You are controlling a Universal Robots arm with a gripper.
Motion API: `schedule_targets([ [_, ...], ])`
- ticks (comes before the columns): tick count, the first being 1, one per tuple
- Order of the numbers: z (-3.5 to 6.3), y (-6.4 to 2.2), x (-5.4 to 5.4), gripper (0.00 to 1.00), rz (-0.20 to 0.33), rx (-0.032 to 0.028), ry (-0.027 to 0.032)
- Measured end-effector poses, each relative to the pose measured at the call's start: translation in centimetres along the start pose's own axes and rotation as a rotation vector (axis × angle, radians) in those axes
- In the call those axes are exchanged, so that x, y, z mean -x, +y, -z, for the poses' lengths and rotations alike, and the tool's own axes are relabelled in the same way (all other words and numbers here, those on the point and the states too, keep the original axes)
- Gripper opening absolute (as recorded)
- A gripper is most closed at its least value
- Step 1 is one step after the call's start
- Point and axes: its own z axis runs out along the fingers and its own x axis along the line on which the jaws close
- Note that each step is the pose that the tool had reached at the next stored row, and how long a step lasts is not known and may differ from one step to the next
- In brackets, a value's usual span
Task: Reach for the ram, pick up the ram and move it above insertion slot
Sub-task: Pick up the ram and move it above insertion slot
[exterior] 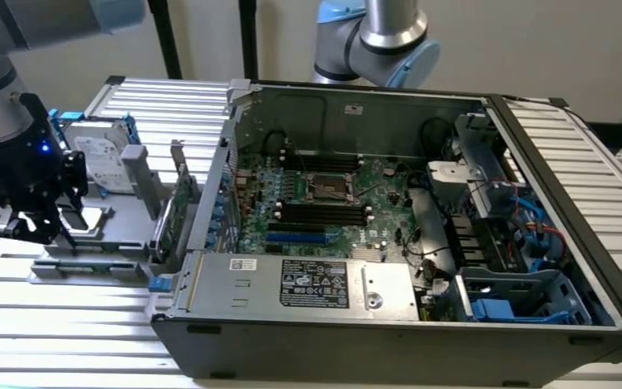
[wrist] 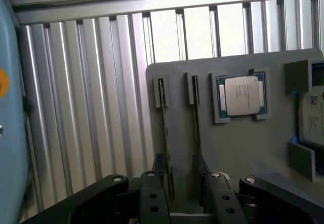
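Two rams stand on edge in a grey holder plate (wrist: 238, 148), side by side: one ram (wrist: 164, 127) and a second ram (wrist: 196, 117). My gripper (wrist: 182, 186) hangs open just over their near ends, its dark fingers (wrist: 152, 196) apart and holding nothing. I cannot tell which stick lies between them. In the exterior view my gripper (exterior: 43, 233) is low over the holder (exterior: 117, 243) at that view's left, outside the computer case. The motherboard's black insertion slots (exterior: 322, 212) lie inside the open case.
A processor chip (wrist: 242, 95) and a silver hard drive (exterior: 100, 158) rest on the same holder. A broader green card (exterior: 181, 203) stands against the case wall (exterior: 223, 186). The power supply (exterior: 300, 284) sits at the case front, and a second arm (exterior: 381, 40) stands behind.
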Motion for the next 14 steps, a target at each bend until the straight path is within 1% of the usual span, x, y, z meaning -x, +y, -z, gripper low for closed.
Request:
schedule_targets([
  [14, -2.54, -0.03, 0.0, 0.36, 0.015, 0.0, 0.0002],
])
